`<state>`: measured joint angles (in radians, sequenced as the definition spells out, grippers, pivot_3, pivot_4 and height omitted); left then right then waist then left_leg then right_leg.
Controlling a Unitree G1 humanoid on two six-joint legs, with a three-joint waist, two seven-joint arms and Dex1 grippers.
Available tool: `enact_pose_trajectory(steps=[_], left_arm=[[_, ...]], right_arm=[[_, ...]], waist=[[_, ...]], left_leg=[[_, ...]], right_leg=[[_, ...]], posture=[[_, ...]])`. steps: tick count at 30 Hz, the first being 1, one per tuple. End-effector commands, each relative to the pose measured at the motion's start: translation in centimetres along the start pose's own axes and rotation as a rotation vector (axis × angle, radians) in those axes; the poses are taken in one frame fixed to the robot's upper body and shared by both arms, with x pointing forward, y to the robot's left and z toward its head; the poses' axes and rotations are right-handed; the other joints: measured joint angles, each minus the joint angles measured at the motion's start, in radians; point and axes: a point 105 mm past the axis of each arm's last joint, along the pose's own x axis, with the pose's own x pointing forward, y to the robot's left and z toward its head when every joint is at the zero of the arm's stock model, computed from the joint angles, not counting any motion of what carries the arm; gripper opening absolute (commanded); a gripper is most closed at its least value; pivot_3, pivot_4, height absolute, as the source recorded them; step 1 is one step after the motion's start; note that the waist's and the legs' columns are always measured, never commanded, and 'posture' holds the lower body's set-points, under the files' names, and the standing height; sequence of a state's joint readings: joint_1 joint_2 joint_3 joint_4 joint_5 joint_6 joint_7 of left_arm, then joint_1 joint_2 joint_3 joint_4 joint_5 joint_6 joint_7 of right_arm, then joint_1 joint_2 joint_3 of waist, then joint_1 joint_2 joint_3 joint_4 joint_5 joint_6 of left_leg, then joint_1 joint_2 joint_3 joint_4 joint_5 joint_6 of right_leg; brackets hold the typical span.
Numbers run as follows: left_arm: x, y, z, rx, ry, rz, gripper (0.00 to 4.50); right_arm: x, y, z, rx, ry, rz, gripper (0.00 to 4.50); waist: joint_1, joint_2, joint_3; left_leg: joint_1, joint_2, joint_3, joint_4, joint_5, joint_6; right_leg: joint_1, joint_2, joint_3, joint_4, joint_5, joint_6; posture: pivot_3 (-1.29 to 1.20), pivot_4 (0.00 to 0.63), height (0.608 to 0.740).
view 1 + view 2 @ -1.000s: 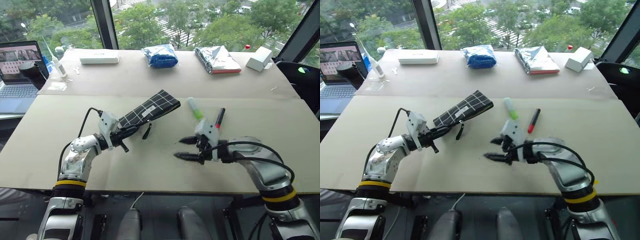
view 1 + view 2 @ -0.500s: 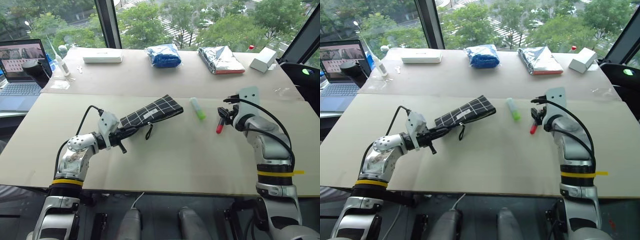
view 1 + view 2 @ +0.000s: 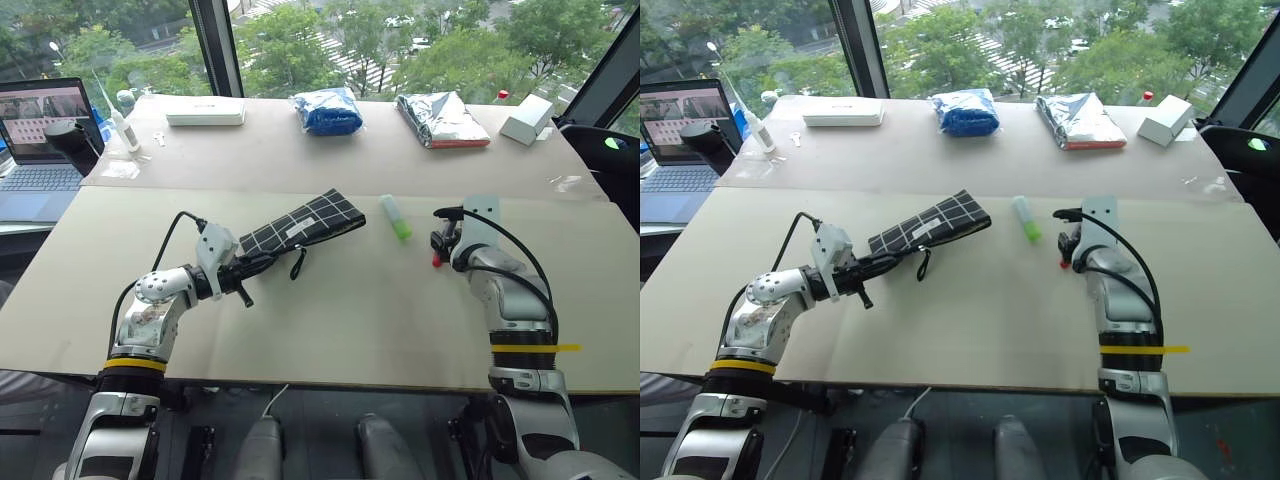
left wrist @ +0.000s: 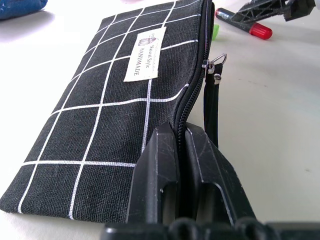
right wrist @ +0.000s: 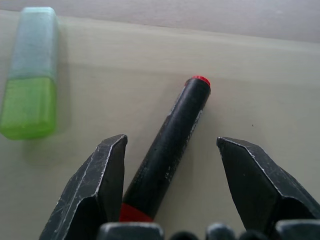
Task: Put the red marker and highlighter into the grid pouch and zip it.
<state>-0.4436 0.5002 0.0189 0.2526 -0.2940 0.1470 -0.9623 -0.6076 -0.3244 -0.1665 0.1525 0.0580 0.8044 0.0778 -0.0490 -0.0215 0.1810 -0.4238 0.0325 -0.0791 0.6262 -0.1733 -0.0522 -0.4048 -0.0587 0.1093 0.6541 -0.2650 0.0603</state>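
Note:
The grid pouch point(image 3: 300, 224) is held with its near end off the table left of centre, label up, its black pull strap point(image 4: 212, 110) trailing beside the zipper. My left gripper point(image 3: 260, 263) is shut on the pouch's near zipper edge point(image 4: 181, 132). The highlighter point(image 3: 395, 216), with its lime-green cap, rests just right of the pouch's far end. Further right, the red marker point(image 5: 170, 145) lies on the table between the open fingers of my right gripper point(image 3: 440, 240), which straddles it without touching. The gripper hides part of the marker in the eye views.
A laptop point(image 3: 40, 140) and a black cup point(image 3: 70, 140) stand at the far left. Along the back are a flat white box point(image 3: 205, 111), a blue bag point(image 3: 325, 110), a silver packet point(image 3: 440, 118) and a small white box point(image 3: 525, 118).
My right arm has swung from the front middle of the table out to the right and forward, and its wrist has turned, so its open fingers now straddle the red marker. The left gripper kept still.

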Motion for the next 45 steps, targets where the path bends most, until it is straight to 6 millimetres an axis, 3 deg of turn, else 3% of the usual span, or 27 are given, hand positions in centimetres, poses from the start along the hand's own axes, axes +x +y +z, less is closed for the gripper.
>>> enact_pose_trajectory(steps=[1,3,7,11,12,17,19,22,25,30,35,45], left_arm=[[0.0,0.2,1.2,0.026,-0.038,0.006,0.00],[0.0,0.2,1.2,0.026,-0.039,0.007,0.00],[-0.1,0.4,1.3,0.027,-0.041,0.015,0.00],[-0.2,0.6,1.7,0.030,-0.045,0.016,0.00],[-0.3,0.6,1.7,0.031,-0.046,0.015,0.00],[-0.6,0.7,2.1,0.031,-0.049,-0.006,0.00],[-0.8,0.8,2.1,0.028,-0.036,-0.010,0.00],[-1.1,0.8,2.0,0.026,-0.018,-0.021,0.00],[-1.4,0.6,2.0,0.023,-0.012,-0.030,0.00],[-1.6,0.4,2.0,0.021,-0.002,-0.044,0.00],[-1.6,0.4,2.1,0.021,-0.001,-0.049,0.00],[-1.3,0.1,2.1,0.014,-0.002,-0.059,0.00]], right_arm=[[-0.1,-0.1,0.6,-0.007,-0.041,-0.016,3.21],[0.0,0.4,0.1,0.002,-0.025,-0.004,3.21],[0.2,0.4,-1.3,0.013,-0.002,-0.024,2.16],[0.2,-0.3,-1.8,0.008,-0.007,-0.052,0.74],[0.2,-0.3,-1.7,0.009,-0.010,-0.053,0.60],[0.3,-0.2,-0.9,0.017,-0.058,-0.049,0.60],[-0.2,0.7,1.3,-0.050,-0.167,0.005,0.60],[-2.4,3.5,6.0,-0.206,-0.425,0.207,0.60],[-5.4,5.4,8.1,-0.432,-0.616,0.406,0.60],[-7.2,6.4,6.6,-0.808,-0.654,0.595,0.60],[-7.5,7.5,5.4,-1.094,-0.709,0.654,0.60],[-7.2,9.6,5.4,-1.220,-0.786,0.666,0.60]], waist=[[0.000,0.000,0.000],[-0.001,0.000,0.000],[-0.004,0.000,0.000],[0.002,0.000,0.000],[0.003,0.000,0.000],[0.002,0.000,0.000],[0.001,0.000,0.000],[-0.004,0.001,0.000],[-0.011,0.001,0.001],[-0.011,0.001,0.001],[-0.012,0.001,0.001],[-0.014,0.001,0.001]], left_leg=[[0.000,0.000,0.000,0.000,0.000,0.000],[0.000,0.000,0.000,0.000,0.000,0.000],[0.000,0.000,0.000,0.000,0.000,0.000],[0.000,0.000,0.000,0.000,0.000,0.000],[0.000,0.000,0.000,0.000,0.000,0.000],[0.000,0.000,0.000,0.000,0.000,0.000],[0.000,0.000,0.000,0.000,0.000,0.000],[0.000,0.000,0.000,0.000,0.000,0.000],[0.000,0.000,0.000,0.000,0.000,0.000],[0.000,0.000,0.000,0.000,0.000,0.000],[0.000,0.000,0.000,0.000,0.000,0.000],[0.000,0.000,0.000,0.000,0.000,0.000]], right_leg=[[0.000,0.000,0.000,0.000,0.000,0.000],[0.000,0.000,0.000,0.000,0.000,0.000],[0.000,0.000,0.000,0.000,0.000,0.000],[0.001,0.000,0.000,0.000,0.000,0.000],[0.001,0.000,0.000,0.000,0.000,0.000],[0.001,0.000,0.000,0.000,0.000,0.000],[0.001,0.000,0.000,0.000,0.000,0.000],[0.000,0.000,0.000,0.000,0.000,0.000],[0.000,0.000,0.000,-0.001,0.000,0.000],[0.003,0.000,-0.001,-0.005,0.000,0.001],[0.002,0.000,-0.001,-0.005,0.000,0.000],[0.002,0.000,-0.001,-0.005,0.000,0.000]], posture=[[0.00,0.150,0.740],[0.00,0.150,0.740],[0.00,0.150,0.740],[0.00,0.150,0.740],[0.00,0.150,0.740],[0.00,0.150,0.740],[0.00,0.150,0.740],[0.00,0.150,0.740],[0.00,0.150,0.740],[0.00,0.150,0.740],[0.00,0.150,0.740],[0.00,0.150,0.740]])
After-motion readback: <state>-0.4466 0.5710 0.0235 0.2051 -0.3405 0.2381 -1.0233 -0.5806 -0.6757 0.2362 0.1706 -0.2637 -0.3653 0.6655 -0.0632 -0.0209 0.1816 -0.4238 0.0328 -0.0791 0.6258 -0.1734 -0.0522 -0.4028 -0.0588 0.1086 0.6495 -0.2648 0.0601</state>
